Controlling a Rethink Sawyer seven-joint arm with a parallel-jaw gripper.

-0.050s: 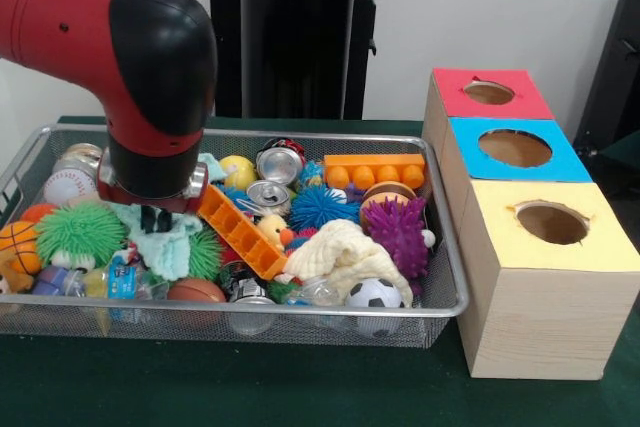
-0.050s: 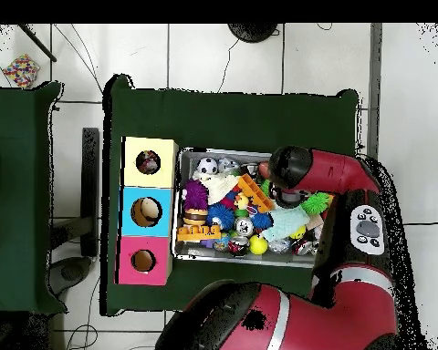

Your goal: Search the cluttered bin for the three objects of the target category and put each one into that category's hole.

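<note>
black gripper [image 1: 152,217] sits low in the wire mesh bin [image 1: 440,247], directly over the crumpled pale teal cloth [image 1: 168,247] near the bin's left end; seemingly touching it. whether clenched or released: cannot tell.

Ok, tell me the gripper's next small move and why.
Probably a small shift to the right at about the same height, fingers shut. The gripper hangs just above the light teal cloth at the wire bin's left end in the front view, with its tips at the cloth's top folds and the arm's black wrist hiding the rest. Whether the fingers are clenched or released now can't be told, but nothing looks lifted yet, so with the tips at the cloth, the grasp seems still under way.
</note>
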